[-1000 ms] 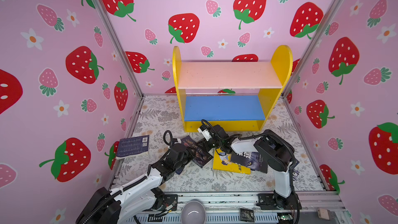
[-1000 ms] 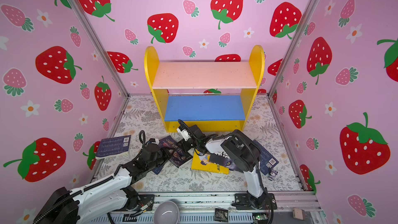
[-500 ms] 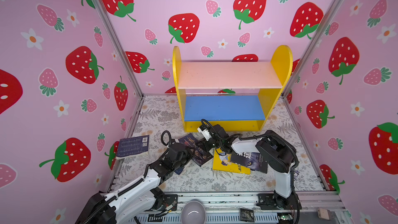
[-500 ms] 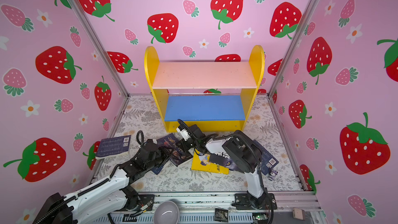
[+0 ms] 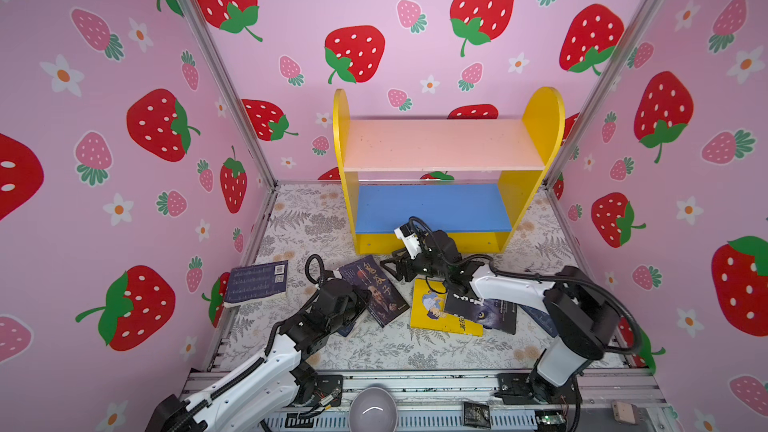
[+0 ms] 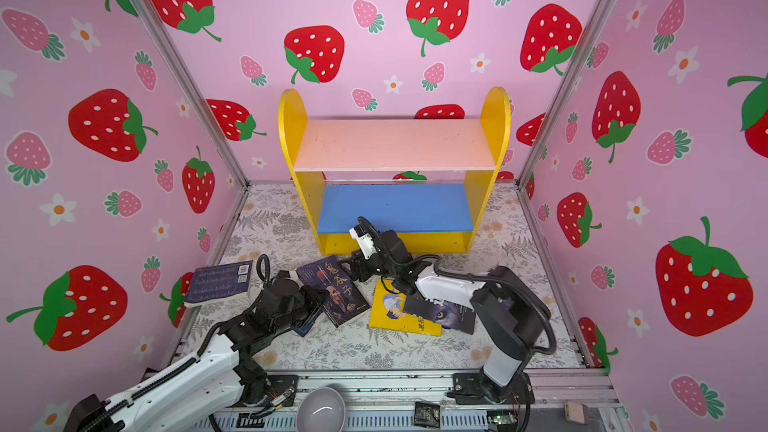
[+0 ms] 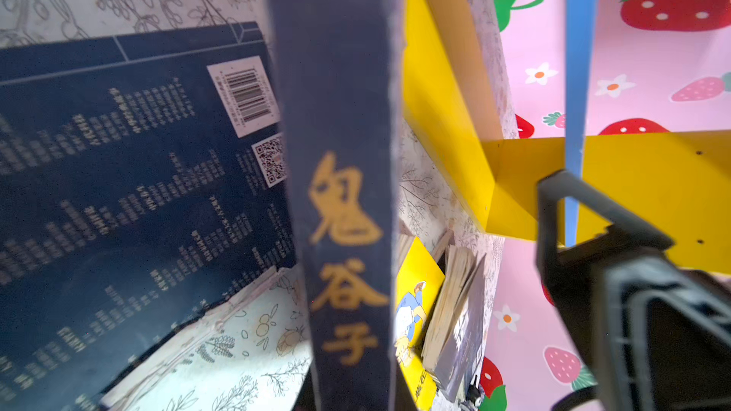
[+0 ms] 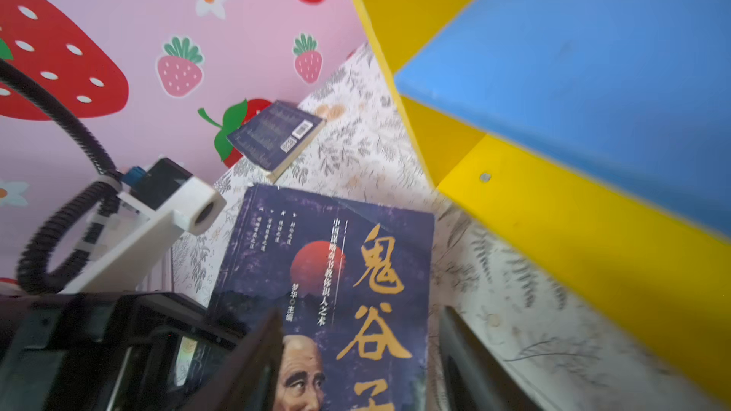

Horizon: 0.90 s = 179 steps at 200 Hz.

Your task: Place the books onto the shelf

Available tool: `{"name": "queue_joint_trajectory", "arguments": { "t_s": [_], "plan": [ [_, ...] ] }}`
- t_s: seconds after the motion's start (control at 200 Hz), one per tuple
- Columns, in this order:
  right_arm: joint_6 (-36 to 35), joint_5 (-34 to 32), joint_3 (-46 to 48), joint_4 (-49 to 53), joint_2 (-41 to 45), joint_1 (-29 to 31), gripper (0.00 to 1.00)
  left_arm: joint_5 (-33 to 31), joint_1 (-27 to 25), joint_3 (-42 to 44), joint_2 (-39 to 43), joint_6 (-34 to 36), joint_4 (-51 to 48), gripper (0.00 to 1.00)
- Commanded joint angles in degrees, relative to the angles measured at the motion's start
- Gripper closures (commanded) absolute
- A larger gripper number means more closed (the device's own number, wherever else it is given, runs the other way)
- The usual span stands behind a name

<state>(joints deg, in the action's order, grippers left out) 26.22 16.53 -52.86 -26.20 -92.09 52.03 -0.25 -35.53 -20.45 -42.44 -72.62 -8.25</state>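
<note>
my left arm stretches low over the floral floor, reaching toward the middle, left pincer clamped on the edge of the dark picture book, which sits tilted near the front of the shelf. my right arm folds in from the right, right pincer spread apart at the book's far corner. the yellow book lies beside it on the floor.

Dark book hides the jaws of the left gripper; grip unclear.
</note>
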Motion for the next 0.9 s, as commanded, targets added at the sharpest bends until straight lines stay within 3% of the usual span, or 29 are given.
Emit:
{"name": "queue_joint_trajectory", "arguments": {
  "t_s": [0.0,0.05,0.145,0.295,0.455,0.675,0.89],
  "plan": [
    [6.27,-7.12,3.8,-1.04,8.09,-3.14,0.18,1.68,-0.15,-7.63,5.19,5.23,-1.88,1.0],
    [10.36,-7.87,6.05,-1.88,11.42,-5.07,0.08,1.83,-0.16,-10.25,6.36,6.72,-2.7,1.0],
    [18.07,-3.62,11.56,-7.02,16.93,-9.78,0.02,2.77,-0.15,-15.38,5.55,9.3,-1.05,1.0],
    [27.6,3.0,19.01,-15.6,24.19,-15.91,0.0,7.72,-0.24,-21.92,-2.02,12.36,10.08,1.0],
    [30.39,4.08,22.52,-16.83,31.82,-18.64,0.0,10.3,-0.39,-27.77,-10.9,14.39,18.06,1.0],
    [36.67,3.42,27.21,-21.56,38.2,-18.98,0.0,3.44,-0.59,-32.09,-18.86,18.62,28.86,1.0],
    [45.65,7.89,31.54,-34.06,32.07,-18.99,0.02,-5.61,-0.68,-30.42,-25.23,18.35,45.0,1.0]
  ]
}}
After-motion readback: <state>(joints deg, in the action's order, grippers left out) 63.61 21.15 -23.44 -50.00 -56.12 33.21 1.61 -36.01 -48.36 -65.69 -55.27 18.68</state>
